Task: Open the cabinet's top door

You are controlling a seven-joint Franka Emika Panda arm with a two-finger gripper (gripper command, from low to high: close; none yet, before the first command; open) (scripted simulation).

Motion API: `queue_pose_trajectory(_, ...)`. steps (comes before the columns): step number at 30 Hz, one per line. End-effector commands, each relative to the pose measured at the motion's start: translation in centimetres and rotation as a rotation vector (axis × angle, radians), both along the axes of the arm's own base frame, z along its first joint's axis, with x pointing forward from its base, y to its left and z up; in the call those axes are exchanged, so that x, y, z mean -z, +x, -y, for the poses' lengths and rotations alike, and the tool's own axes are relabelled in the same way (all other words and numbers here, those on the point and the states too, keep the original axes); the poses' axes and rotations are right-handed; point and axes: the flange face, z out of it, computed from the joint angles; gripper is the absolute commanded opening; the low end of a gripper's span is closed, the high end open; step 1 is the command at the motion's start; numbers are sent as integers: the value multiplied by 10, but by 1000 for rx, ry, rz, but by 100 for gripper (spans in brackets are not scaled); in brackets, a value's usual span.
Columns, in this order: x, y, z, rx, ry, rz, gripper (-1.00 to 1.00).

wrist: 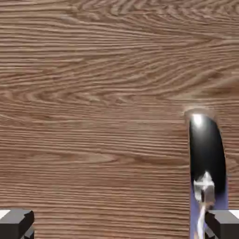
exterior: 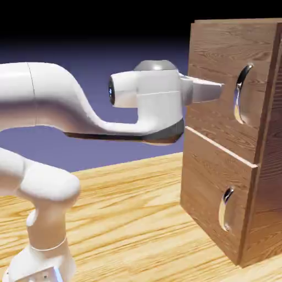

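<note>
The brown wood-grain cabinet (exterior: 271,165) stands at the exterior view's right. Its top door (exterior: 220,49) carries a curved silver handle (exterior: 241,92) over a round recess. My gripper (exterior: 216,88) points level at that panel, its tips close to the wood just left of the handle. In the hand view the top door (wrist: 93,93) fills the picture. The handle (wrist: 206,154) shows at the right, just above the right fingertip (wrist: 224,223). The left fingertip (wrist: 16,224) is far across, so my gripper (wrist: 119,228) is open with nothing held.
Below the top door sits the shorter lower door (exterior: 212,176) with its own small silver handle (exterior: 226,209). The cabinet rests on a light wooden table (exterior: 126,220). My white arm (exterior: 66,104) reaches across from the exterior view's left.
</note>
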Motion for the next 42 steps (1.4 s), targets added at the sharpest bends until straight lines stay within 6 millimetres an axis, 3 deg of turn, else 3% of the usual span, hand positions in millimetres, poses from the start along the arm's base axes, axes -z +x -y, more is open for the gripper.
queue_pose_trajectory(1, 3, 1, 6, 1, 2, 4, 0)
queue_pose_trajectory(7, 21, 10, 38, 9, 14, 16, 0)
queue_pose_trajectory(12, 21, 60, 35, 9, 14, 16, 0)
queue_pose_trajectory(13, 21, 60, 35, 9, 14, 16, -100)
queue_pose_trajectory(14, 21, 60, 35, 9, 14, 16, -100)
queue_pose_trajectory(31, 21, -25, -15, 300, 11, 18, -100)
queue_pose_trajectory(42, 21, -66, -54, 466, 10, 19, -100)
